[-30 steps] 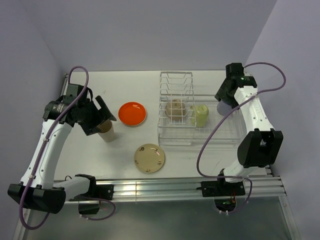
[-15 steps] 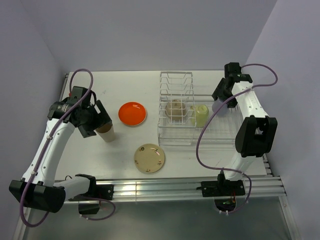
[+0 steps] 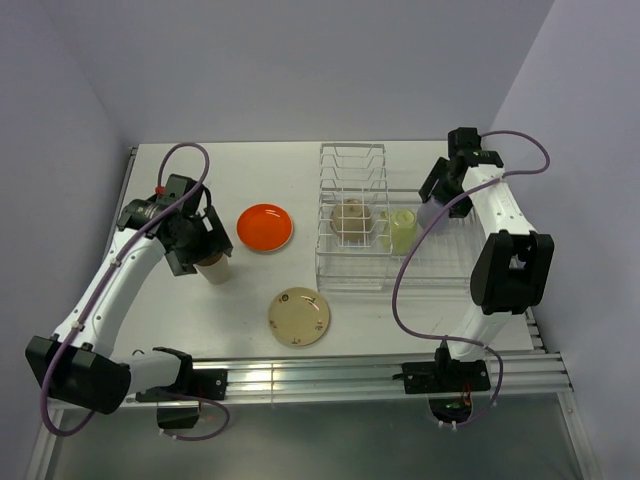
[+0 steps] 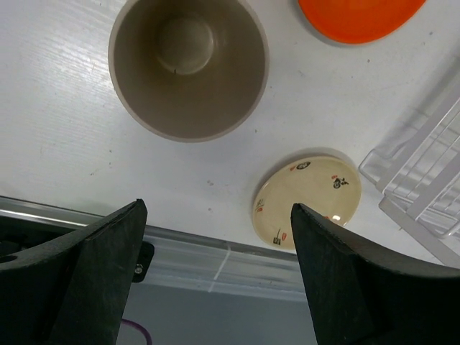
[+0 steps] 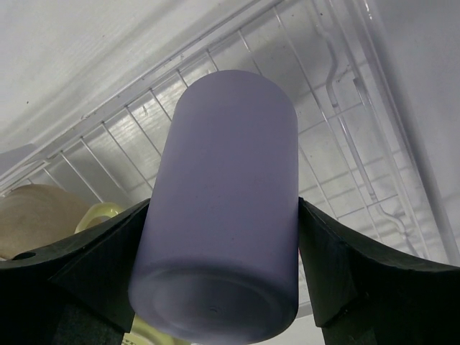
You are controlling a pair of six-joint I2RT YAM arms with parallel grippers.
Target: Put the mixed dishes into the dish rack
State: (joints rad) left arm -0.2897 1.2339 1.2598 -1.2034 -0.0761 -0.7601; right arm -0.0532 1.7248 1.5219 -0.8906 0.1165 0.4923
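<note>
My left gripper (image 4: pixel 217 208) is spread wide; the tan cup (image 4: pixel 188 68) stands upright just beyond its fingertips. Light, stiff, slick plastic, I judge: grip across the wall below the rim. My right gripper (image 5: pixel 223 207) is opening to let go of the lavender cup (image 5: pixel 219 172) above the dish rack (image 5: pixel 333 80).

Change over the last second. The left gripper (image 3: pixel 198 243) has lowered over the tan cup (image 3: pixel 215 270), with its fingers (image 4: pixel 108 266) spread wide. The right gripper (image 3: pixel 437 205), now letting go of the lavender cup (image 3: pixel 432 214), has shifted slightly leftward over the dish rack (image 3: pixel 352 150) basket, nearer the yellow-green cup (image 3: pixel 403 230).
</note>
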